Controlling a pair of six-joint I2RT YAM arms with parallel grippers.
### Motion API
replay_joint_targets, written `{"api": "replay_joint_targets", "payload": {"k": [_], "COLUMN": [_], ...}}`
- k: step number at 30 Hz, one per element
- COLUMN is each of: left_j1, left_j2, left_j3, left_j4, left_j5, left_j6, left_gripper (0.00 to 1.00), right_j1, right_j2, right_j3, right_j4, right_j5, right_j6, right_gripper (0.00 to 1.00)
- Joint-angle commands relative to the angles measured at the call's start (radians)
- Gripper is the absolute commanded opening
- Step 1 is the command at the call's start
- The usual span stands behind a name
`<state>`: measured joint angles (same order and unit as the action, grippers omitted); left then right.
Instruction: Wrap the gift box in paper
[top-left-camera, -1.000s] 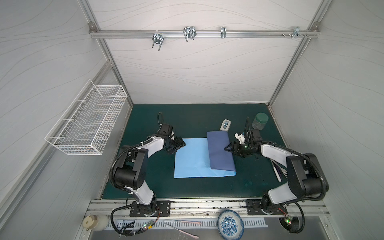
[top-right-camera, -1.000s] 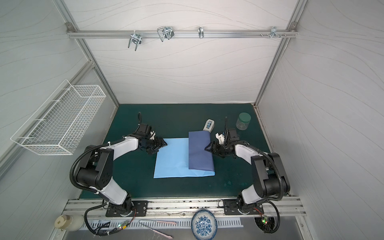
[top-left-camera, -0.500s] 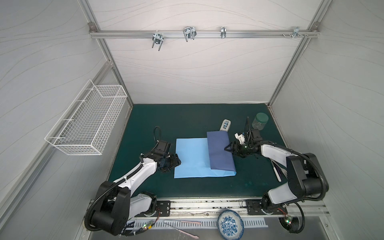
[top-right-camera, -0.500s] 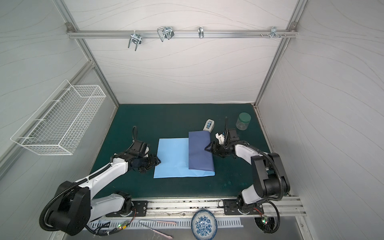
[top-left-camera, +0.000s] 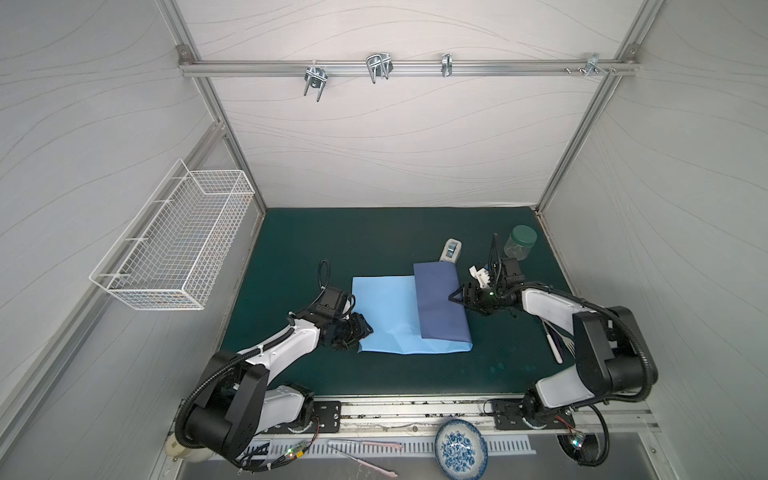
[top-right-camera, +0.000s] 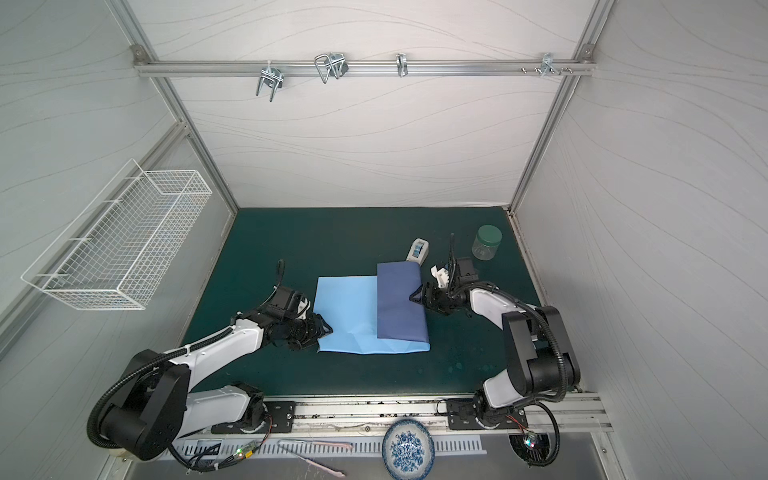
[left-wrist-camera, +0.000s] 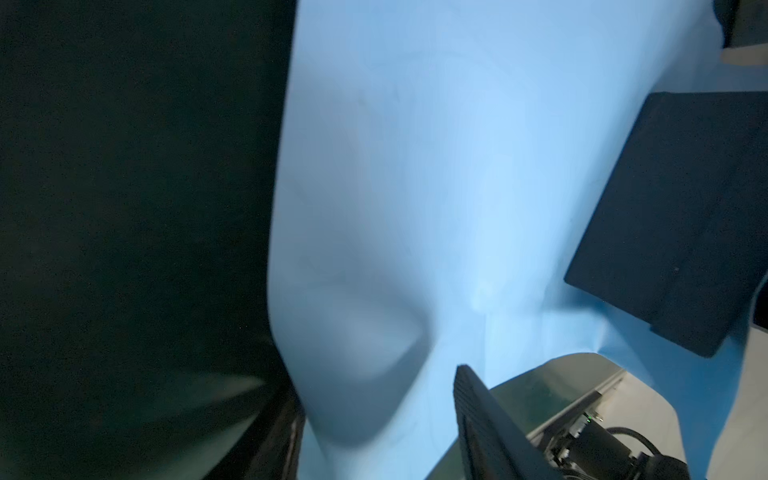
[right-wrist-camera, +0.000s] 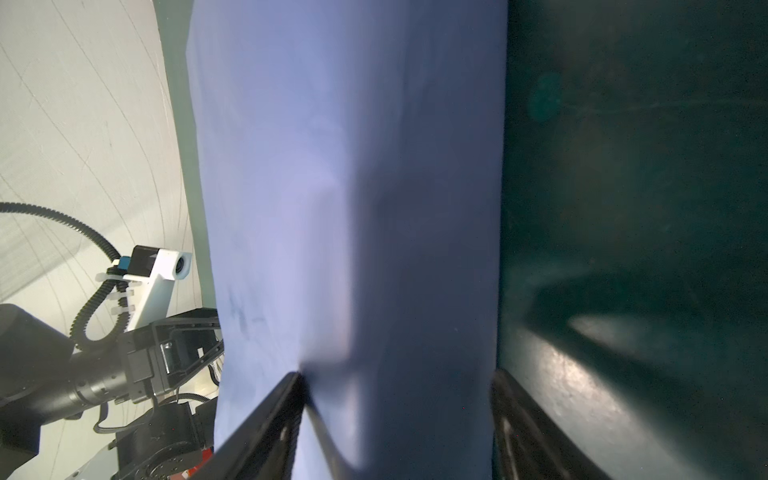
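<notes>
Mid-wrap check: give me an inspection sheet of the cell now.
Surface: green mat, flat.
Job's things: paper spread, indigo flap folded over its right part; gift box hidden, presumably beneath.
Clutter: tape dispenser and green-lidded jar behind paper; white stick by right arm; patterned bowl off mat.
Pincers: left pincer open astride paper's left edge; right pincer astride flap's right side, grip unclear.
Cables: black conduits on both arms, clear of paper.
Surroundings: wire basket on left wall; hooks overhead.

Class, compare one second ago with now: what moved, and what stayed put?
The left end effector swung from the far-left corner of the large light-blue paper sheet to its near-left corner, jaws open astride the edge. The right end effector, the sheet's indigo folded flap and the white tape dispenser stayed put.
</notes>
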<state>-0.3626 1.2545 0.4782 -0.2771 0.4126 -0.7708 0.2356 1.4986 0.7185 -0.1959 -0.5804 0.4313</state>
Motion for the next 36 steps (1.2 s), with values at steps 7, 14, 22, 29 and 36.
{"api": "replay_joint_targets", "payload": {"k": [7,14,22,29,36], "left_j1": [-0.008,0.042,0.124,0.145,0.151], "left_j2": [-0.041,-0.055,-0.035,0.000,0.060], "left_j3": [-0.016,-0.024,-0.049,0.012,0.022], "left_j4": [0.116,0.279,0.429,0.336,0.252], "left_j5": [0.072,0.149,0.201,0.178,0.128], "left_j6": [0.005,0.032,0.046,0.144,0.086], "left_gripper": [0.64,0.68,0.68,0.69,0.53], "right_j1": [0.001,0.000,0.000,0.001,0.000], "right_j2": [0.013,0.013,0.015,0.015,0.014], "right_j3": [-0.023,-0.022,-0.024,-0.025,-0.025], "right_j4": [-0.054,-0.054,-0.048,-0.050,-0.046], "right_j5": [0.091,0.088,0.088,0.088,0.086], "right_j6": [0.002,0.002,0.003,0.003,0.003], "right_gripper": [0.70,0.70,0.69,0.68,0.68]}}
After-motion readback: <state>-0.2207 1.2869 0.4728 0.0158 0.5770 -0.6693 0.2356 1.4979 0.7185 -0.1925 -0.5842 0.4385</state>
